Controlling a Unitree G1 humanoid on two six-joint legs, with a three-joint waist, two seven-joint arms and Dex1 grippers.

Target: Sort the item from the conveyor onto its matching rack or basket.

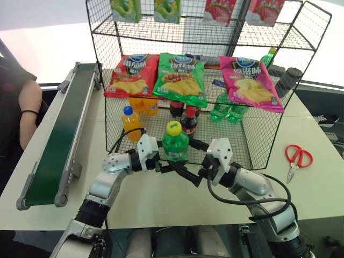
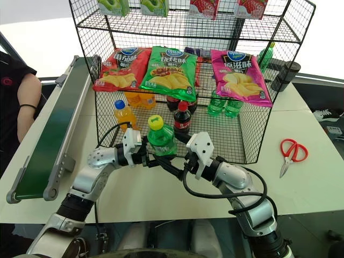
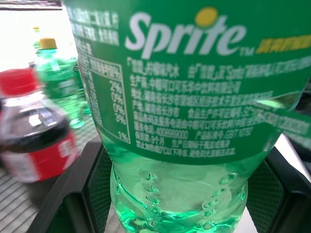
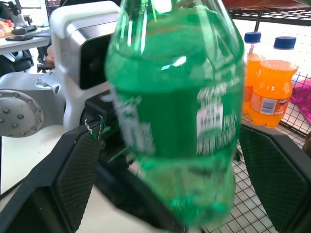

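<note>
The green soda bottle stands upright at frame centre, clamped in the left pincer before the wire shelf's lowest basket. The right pincer spreads wide around it, seemingly without touching. The conveyor lies far left.
</note>
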